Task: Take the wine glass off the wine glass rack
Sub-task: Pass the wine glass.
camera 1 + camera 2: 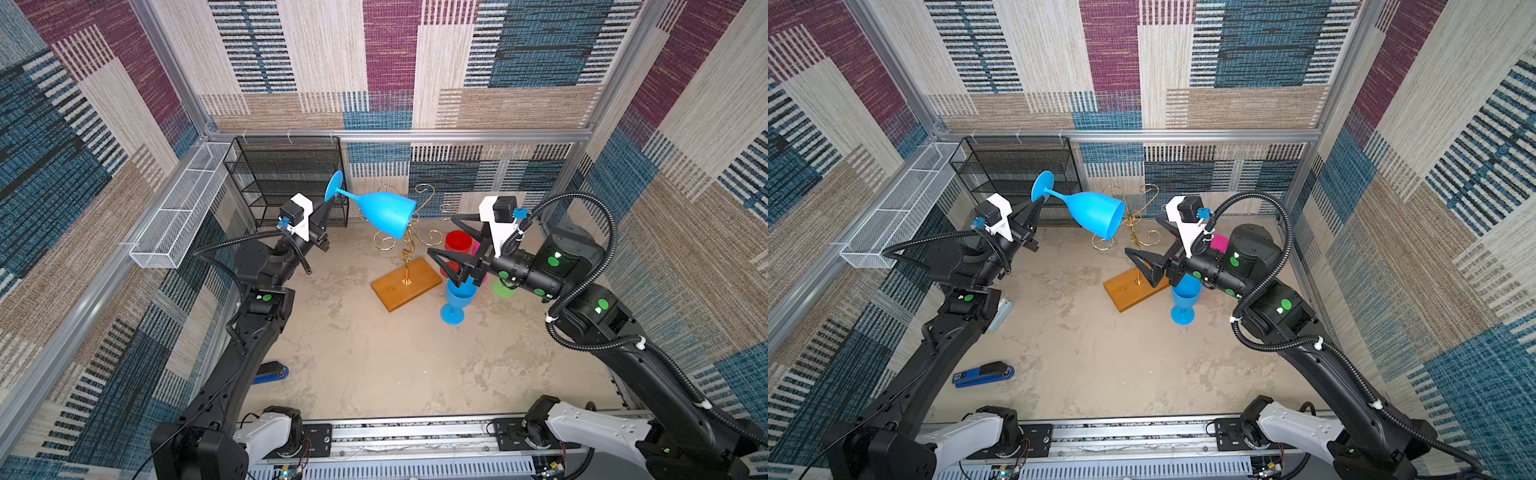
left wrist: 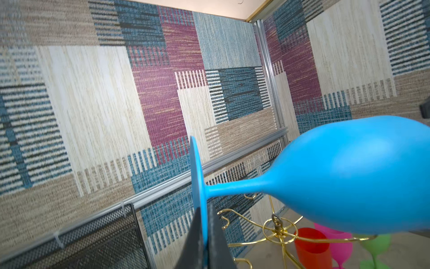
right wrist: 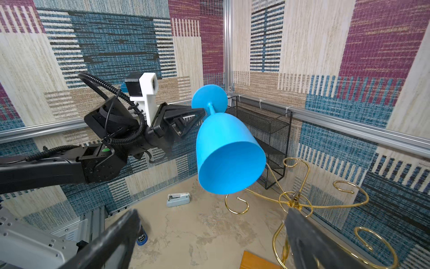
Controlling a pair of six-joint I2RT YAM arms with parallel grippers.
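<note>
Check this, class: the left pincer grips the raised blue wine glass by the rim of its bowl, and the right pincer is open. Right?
Not the rim: the left wrist view shows the left pincer shut on the foot of the raised blue wine glass. The right pincer is open, as stated.

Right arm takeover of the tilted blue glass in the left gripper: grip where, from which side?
Probably the rim of the bowl: free and facing the right gripper. The wine glass lies tilted, left gripper pinching the foot's lower edge, so the right gripper comes from the right, jaws across the rim.
</note>
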